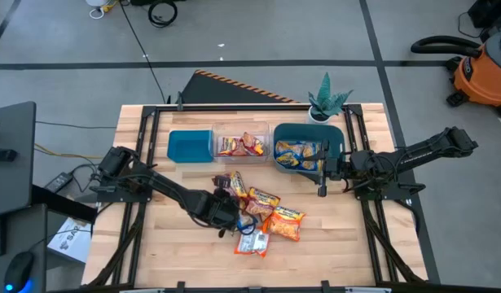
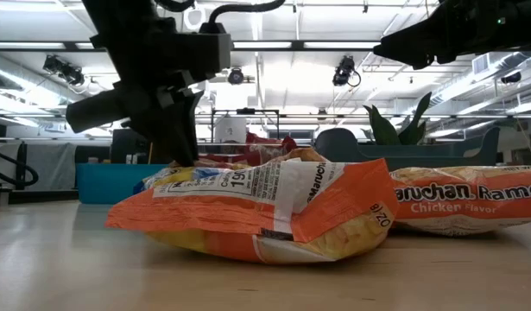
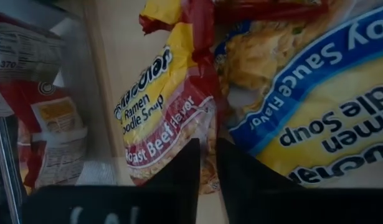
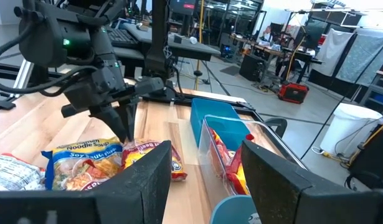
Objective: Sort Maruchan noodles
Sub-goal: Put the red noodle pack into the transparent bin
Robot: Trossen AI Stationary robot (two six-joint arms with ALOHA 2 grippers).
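Observation:
Several Maruchan packets lie in a loose pile (image 1: 266,218) mid-table: yellow-and-blue, orange, red-orange and one silvery-white (image 4: 14,171). My left gripper (image 1: 234,216) points down into the pile's left side, shut on a yellow-red Roast Beef packet (image 3: 166,112) beside a blue-yellow Soy Sauce packet (image 3: 316,106). My right gripper (image 1: 322,172) hovers open and empty at the near side of the right teal bin (image 1: 336,138). That bin holds yellow-blue packets. The clear bin (image 1: 240,129) holds red-orange ones. My left gripper (image 3: 207,165) pinches the Roast Beef packet at its edge beside the red flavour band (image 3: 200,134), between the two nearly closed fingers. The fingers (image 4: 126,127) come from above, pointing down. The packet still lies flat among the others on the table.
A second teal bin (image 1: 189,146) stands left of the clear one. A potted plant (image 1: 327,102) sits behind the right bin. Bare wood lies along the near edge (image 1: 185,260). In the low view an orange packet (image 2: 265,212) and a Chicken Flavor packet (image 2: 472,203) fill the foreground.

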